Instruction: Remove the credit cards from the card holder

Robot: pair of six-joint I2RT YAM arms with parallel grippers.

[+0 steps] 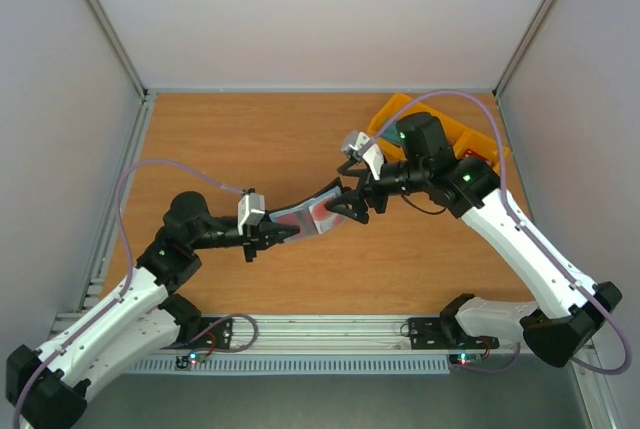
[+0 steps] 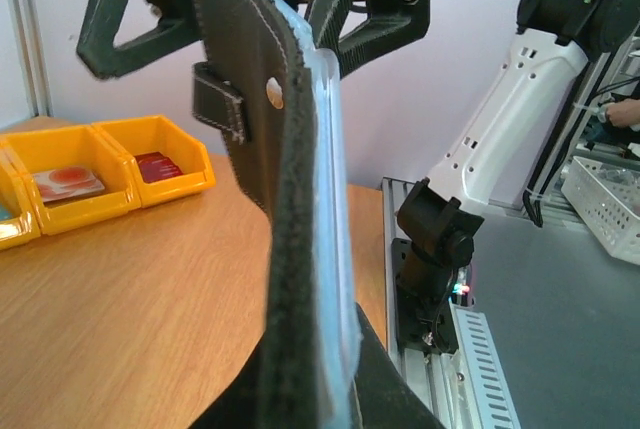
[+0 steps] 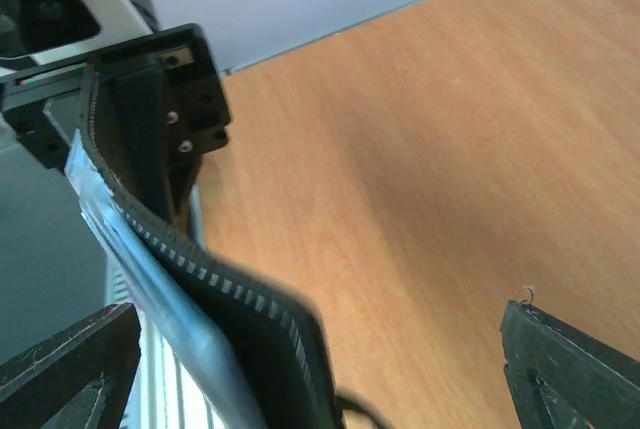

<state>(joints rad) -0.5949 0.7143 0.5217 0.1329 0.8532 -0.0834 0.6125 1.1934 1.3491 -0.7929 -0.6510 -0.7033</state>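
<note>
The card holder (image 1: 308,217) hung above the wooden table (image 1: 230,139) between the arms. It was a flat grey-blue wallet with a dark stitched leather outside, a ribbed edge and a small black tab. The left gripper (image 1: 283,235) clamped one end. The right gripper (image 1: 342,206) stood wide open around the other.

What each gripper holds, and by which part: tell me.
The left gripper clamps the card holder by its left end; right gripper is open, holding nothing.
</note>
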